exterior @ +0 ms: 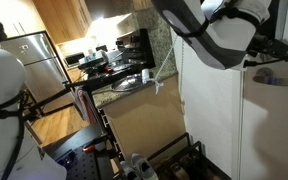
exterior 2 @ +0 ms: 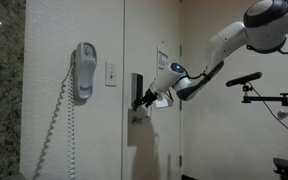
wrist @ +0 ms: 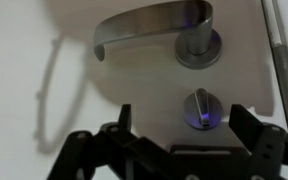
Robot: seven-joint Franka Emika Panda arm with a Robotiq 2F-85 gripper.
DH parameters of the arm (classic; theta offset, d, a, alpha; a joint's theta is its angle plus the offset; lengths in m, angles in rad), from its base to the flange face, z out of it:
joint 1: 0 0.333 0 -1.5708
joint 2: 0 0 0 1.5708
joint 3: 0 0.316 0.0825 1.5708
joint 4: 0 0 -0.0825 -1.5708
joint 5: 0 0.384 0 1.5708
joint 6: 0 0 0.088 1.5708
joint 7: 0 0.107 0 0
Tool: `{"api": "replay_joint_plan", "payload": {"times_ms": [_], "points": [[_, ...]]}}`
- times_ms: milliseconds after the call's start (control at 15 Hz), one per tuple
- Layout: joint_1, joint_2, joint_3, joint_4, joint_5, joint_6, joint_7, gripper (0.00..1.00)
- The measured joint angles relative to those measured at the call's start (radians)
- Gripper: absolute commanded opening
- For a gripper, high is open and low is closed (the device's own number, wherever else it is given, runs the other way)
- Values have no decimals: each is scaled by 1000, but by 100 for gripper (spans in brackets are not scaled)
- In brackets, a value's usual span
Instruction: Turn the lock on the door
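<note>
Wrist view: pincer (wrist: 182,118) spread wide, one finger on each side of the lock (wrist: 198,106), whose silver knob sits between them, ungripped. Lever handle (wrist: 144,28) just above it. Both are mounted on the white door (wrist: 44,70). In an exterior view, a wall phone (exterior 2: 83,70) hangs well left.

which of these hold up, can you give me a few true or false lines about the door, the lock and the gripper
1. In the wrist view the gripper is open, with a finger to each side of the lock's turn knob. True.
2. The gripper is shut on the lever handle. False: the lever lies above the open fingers, ungripped.
3. A corded wall phone hangs beside the door. True.
4. The turn knob sits above the lever handle in the wrist view. False: it sits below.
</note>
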State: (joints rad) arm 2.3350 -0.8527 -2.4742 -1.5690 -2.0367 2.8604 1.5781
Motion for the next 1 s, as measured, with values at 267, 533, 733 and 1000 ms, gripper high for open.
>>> {"api": "replay_joint_plan", "payload": {"times_ms": [267, 533, 733, 1000], "points": [[-1, -1, -6, 4, 4, 0, -2, 69], [0, -1, -6, 4, 4, 0, -2, 45], [6, -1, -4, 4, 4, 1, -3, 23], [21, -1, 0, 3, 4, 1, -3, 0]]}}
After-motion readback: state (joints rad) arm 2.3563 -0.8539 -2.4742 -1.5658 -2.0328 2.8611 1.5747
